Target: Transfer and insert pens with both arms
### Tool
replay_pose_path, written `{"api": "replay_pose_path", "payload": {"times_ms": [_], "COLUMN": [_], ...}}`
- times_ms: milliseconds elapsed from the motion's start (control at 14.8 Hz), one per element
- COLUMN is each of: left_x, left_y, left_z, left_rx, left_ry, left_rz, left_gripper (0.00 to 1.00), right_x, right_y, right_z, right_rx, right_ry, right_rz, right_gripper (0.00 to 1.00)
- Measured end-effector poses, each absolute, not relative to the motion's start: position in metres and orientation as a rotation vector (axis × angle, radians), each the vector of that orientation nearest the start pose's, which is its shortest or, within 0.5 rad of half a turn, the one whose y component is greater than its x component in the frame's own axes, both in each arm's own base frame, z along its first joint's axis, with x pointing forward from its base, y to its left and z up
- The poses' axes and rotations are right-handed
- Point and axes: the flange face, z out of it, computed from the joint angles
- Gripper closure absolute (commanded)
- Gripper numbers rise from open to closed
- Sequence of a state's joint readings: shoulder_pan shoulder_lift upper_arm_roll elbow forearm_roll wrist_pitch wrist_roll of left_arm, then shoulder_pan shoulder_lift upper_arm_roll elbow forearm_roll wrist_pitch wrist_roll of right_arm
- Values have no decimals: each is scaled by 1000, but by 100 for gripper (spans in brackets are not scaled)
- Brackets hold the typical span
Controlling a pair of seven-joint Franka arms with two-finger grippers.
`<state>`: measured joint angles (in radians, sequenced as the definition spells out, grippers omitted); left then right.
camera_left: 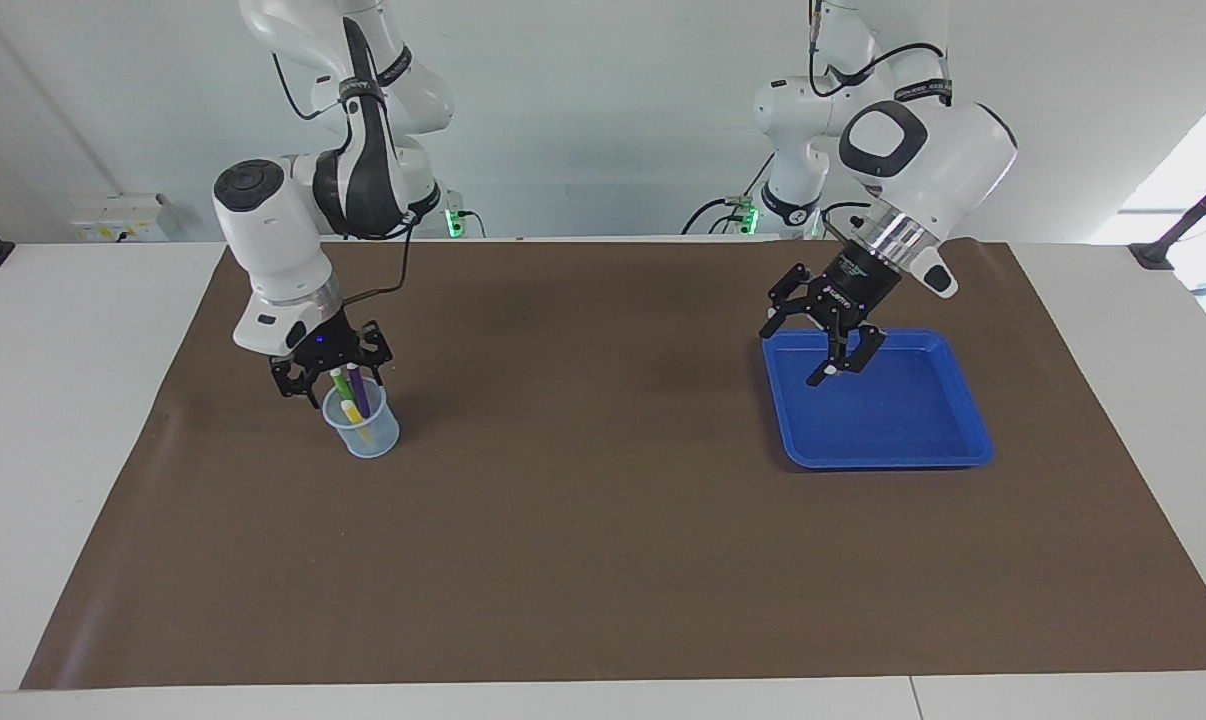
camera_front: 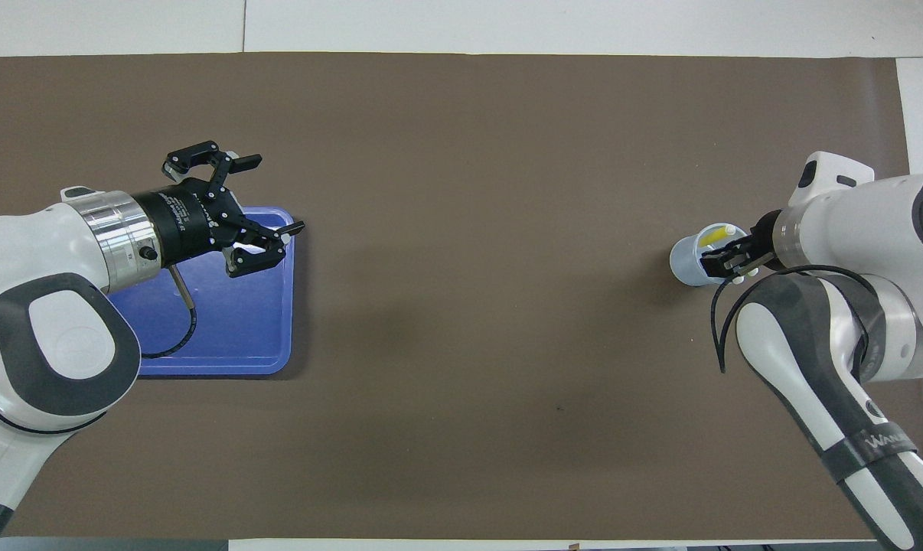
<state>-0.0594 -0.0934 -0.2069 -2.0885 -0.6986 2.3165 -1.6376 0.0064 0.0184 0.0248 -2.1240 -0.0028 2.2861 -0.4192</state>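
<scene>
A clear plastic cup [camera_left: 368, 435] [camera_front: 687, 264] stands on the brown mat toward the right arm's end of the table. Three pens lean in it: a green pen [camera_left: 340, 384], a purple pen [camera_left: 359, 392] and a yellow pen [camera_left: 360, 432] [camera_front: 712, 236]. My right gripper [camera_left: 330, 372] [camera_front: 725, 262] hangs just over the cup's rim, open, its fingers spread to either side of the pens' tops and holding nothing. My left gripper [camera_left: 809, 345] [camera_front: 276, 193] hovers open and tilted over the blue tray [camera_left: 893, 440] [camera_front: 224, 344], at the tray's edge farther from the robots.
The brown mat [camera_left: 603, 560] covers most of the white table. The tray lies toward the left arm's end. Two small bases with green lights [camera_left: 453, 222] stand at the robots' edge of the table.
</scene>
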Motion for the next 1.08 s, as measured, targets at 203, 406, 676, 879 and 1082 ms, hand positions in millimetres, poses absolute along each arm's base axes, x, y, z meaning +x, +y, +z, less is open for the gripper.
{"api": "replay_pose_path", "payload": {"times_ms": [203, 406, 676, 879, 1082], "left_x": [524, 516, 514, 518, 526], "left_y": [-170, -169, -147, -121, -88], "left_z": [510, 511, 512, 518, 535], "left_rx": [1995, 2335, 2698, 2896, 3016], "left_ry": [1815, 1573, 1219, 894, 614], "left_rz": [-324, -294, -227, -218, -193], "left_gripper": [0, 0, 0, 0, 0], "right_x": [564, 568, 568, 563, 559], "right_y": [17, 9, -7, -14, -16], "right_z": [441, 480, 526, 553, 578], "right_rx": [-3085, -3102, -3133, -3144, -3144], "right_ry": [-708, -606, -336, -107, -14], "right_rz": [-247, -209, -131, -49, -8], "right_gripper": [0, 0, 0, 0, 0]}}
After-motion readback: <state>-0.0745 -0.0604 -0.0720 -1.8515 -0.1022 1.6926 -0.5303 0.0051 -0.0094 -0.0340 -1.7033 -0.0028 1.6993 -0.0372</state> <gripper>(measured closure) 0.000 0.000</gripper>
